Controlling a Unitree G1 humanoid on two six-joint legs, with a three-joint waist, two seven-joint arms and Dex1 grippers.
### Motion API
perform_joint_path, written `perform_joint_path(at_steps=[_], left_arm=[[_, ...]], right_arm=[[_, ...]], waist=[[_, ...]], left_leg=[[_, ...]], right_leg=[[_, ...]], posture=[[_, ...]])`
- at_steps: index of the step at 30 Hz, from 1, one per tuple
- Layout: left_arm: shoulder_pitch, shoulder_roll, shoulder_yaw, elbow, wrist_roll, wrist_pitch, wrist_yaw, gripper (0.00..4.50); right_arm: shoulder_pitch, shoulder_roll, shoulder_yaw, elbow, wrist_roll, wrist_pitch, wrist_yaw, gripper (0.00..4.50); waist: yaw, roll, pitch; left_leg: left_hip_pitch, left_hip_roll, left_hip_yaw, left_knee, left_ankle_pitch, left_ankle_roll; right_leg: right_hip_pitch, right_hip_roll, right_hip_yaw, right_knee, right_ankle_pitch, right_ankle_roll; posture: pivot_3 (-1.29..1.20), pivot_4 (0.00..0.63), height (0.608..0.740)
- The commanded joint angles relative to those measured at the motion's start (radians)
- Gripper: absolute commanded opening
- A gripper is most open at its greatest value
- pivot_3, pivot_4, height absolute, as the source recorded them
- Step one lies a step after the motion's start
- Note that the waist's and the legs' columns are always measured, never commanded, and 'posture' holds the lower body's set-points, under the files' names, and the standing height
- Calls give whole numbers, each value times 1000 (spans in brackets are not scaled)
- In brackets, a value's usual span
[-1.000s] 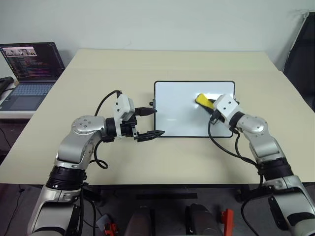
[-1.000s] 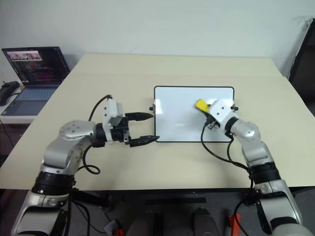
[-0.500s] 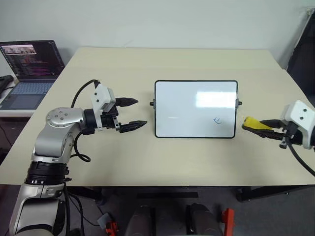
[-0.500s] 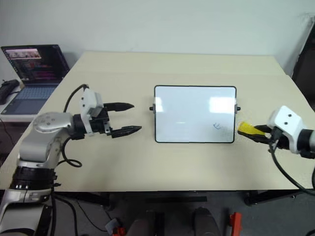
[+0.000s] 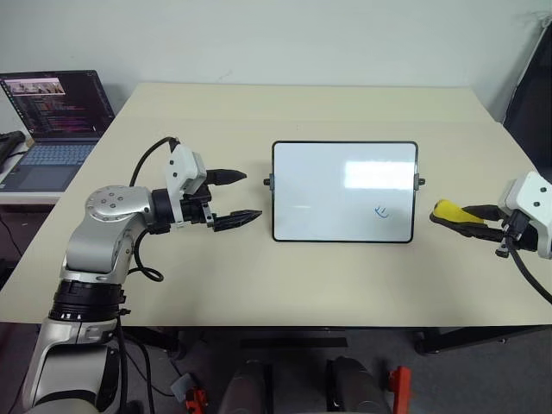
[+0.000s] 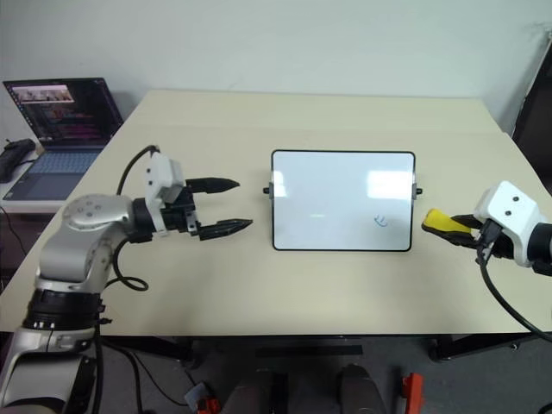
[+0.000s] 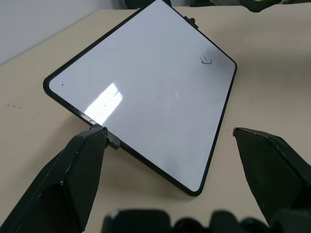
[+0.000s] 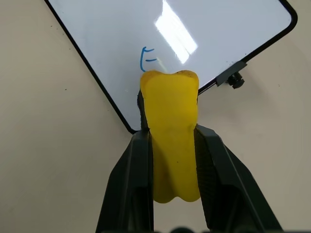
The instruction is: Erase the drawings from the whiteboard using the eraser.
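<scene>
With the eraser [image 5: 448, 211] pinched tight in the right hand [image 5: 470, 218] off the whiteboard [image 5: 345, 191] edge, left hand [image 5: 235, 198] wide open nearby, gotta swing back flat over that last blue scribble [image 5: 380, 211] near the right corner.

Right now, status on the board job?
Right tool shut on eraser, off the whiteboard. Left tool open, beside it. One blue drawing left. Nothing in the way.

Head and wrist views share the whiteboard [image 5: 345, 191].
</scene>
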Motion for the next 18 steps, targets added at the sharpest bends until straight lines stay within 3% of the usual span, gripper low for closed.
perform_joint_path(at_steps=[1,5,8,10,18], left_arm=[[-13,3,3,-40,-9,-1,-6,4500],[-14,-1,2,-37,-10,-2,-9,4500],[-9,-33,-21,-56,-15,3,-2,4500],[4,-63,-44,-89,-22,16,6,4500],[28,-95,-68,-129,-25,42,12,4500]], right_arm=[[-25,8,-21,-17,6,-21,-25,825],[-118,78,5,-29,50,-3,-73,825],[-216,251,97,-21,37,-30,-199,825],[-247,341,165,46,-63,-116,-296,825],[-305,460,258,287,-184,-303,-386,822]], waist=[[0,0,0],[-4,0,0],[-4,-1,-1],[-3,-1,-1],[2,-1,0]], left_leg=[[0,0,0,0,0,0],[0,0,0,0,0,0],[1,1,0,0,0,0],[1,1,0,1,0,0],[-1,-1,-1,1,0,0]], right_leg=[[0,0,0,0,0,0],[0,0,0,0,0,0],[0,1,0,0,0,0],[1,1,0,0,0,0],[-1,0,0,1,1,-1]], posture=[[0,150,740],[0,150,740],[0,150,740],[0,150,740],[0,150,740]])
